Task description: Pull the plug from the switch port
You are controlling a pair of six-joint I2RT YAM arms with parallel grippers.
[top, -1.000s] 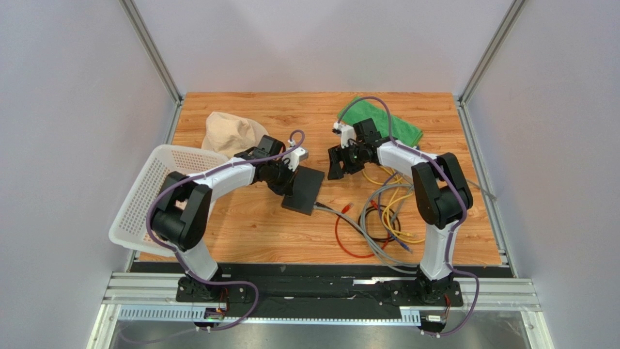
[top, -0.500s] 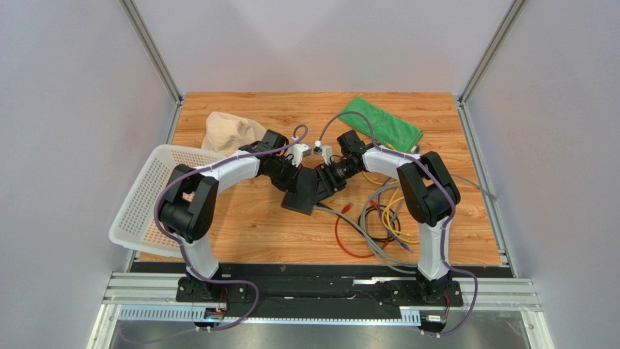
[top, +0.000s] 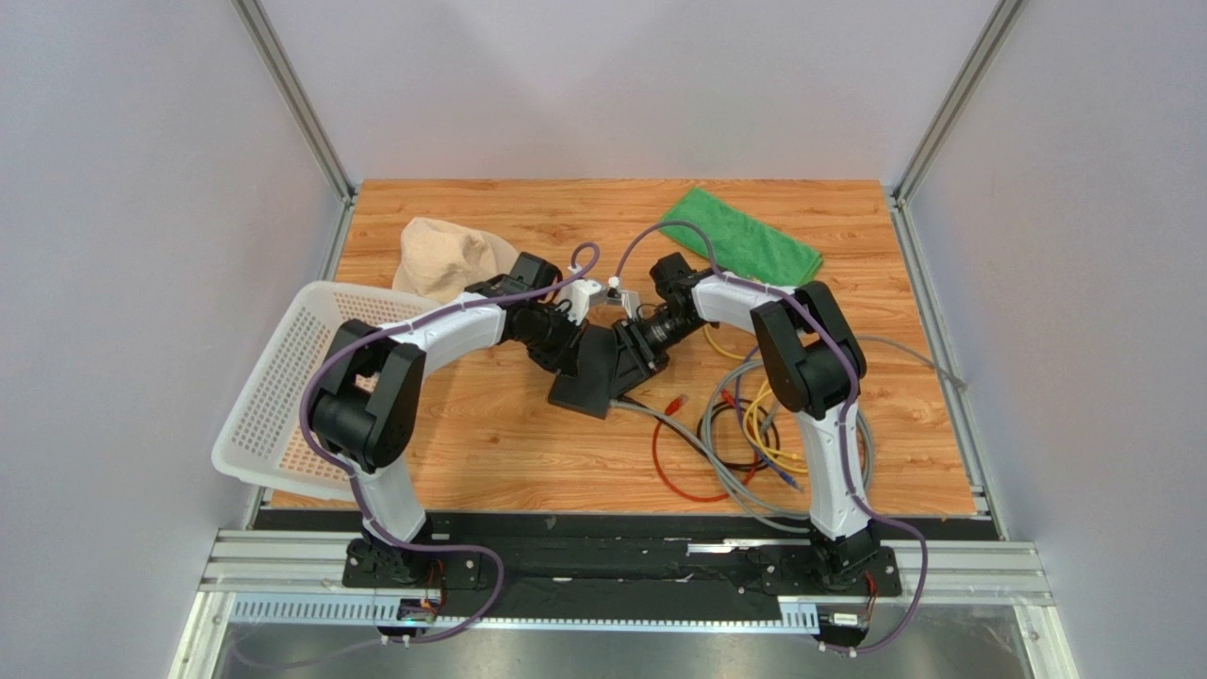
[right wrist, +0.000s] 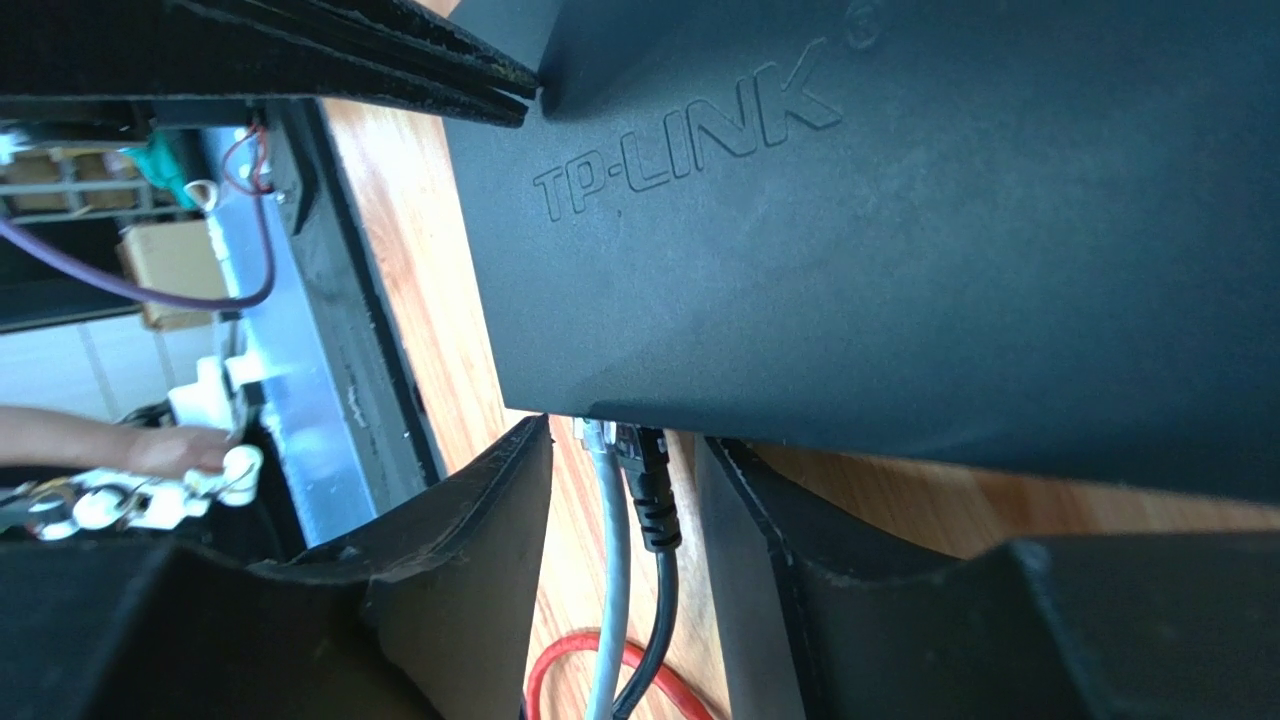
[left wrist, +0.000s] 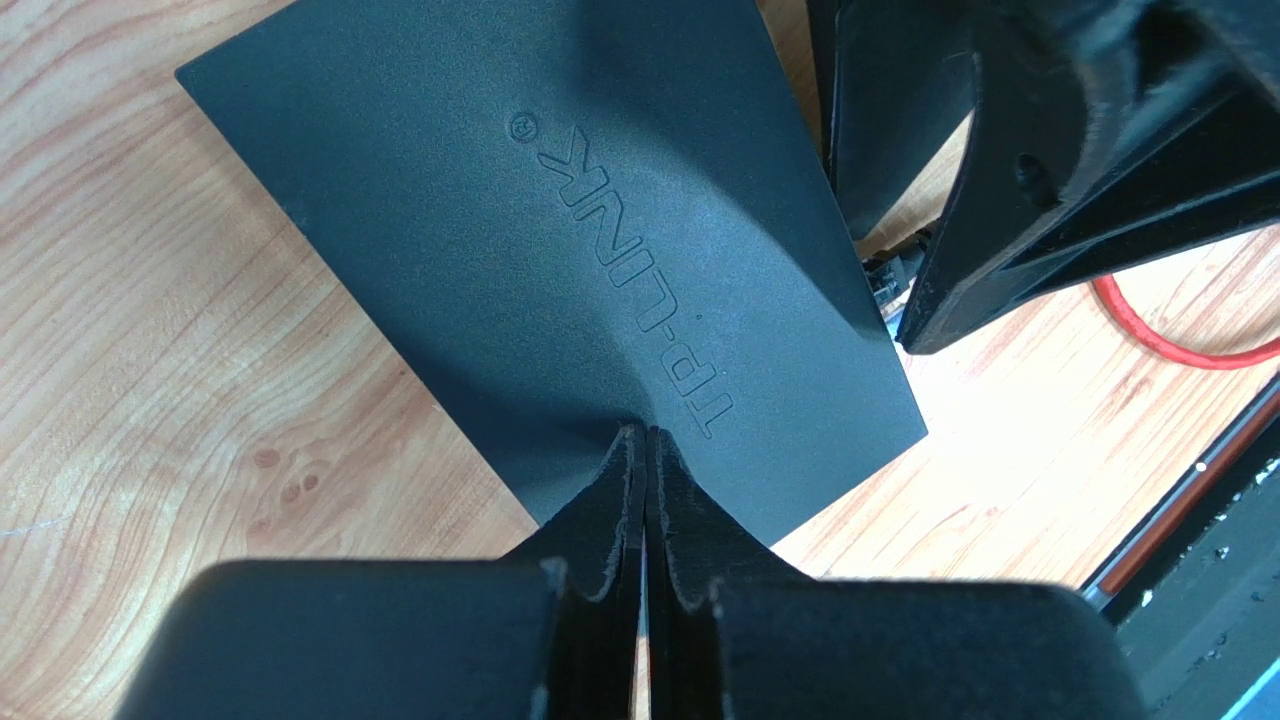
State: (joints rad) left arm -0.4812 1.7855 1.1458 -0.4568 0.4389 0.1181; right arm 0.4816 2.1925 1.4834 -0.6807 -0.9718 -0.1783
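The switch (top: 592,374) is a flat matte-black box lying mid-table; it fills the left wrist view (left wrist: 556,255) and the right wrist view (right wrist: 902,225). My left gripper (left wrist: 646,438) is shut, its tips pressed down on the switch's top face. On the socket edge sit a clear plug on a grey cable (right wrist: 601,438) and a black plug (right wrist: 646,473), side by side. My right gripper (right wrist: 624,458) is open and straddles both plugs, with a gap showing on each side. In the top view the right gripper (top: 641,348) is at the switch's right side.
A tangle of red, yellow and grey cables (top: 744,425) lies right of the switch. A green cloth (top: 744,236) is at the back right, a beige cloth (top: 446,258) at the back left. A white basket (top: 291,382) overhangs the left edge.
My right arm has moved toward the front of the table to the switch's socket edge, and its jaws have narrowed around the plugs. The left gripper has stayed on the switch.
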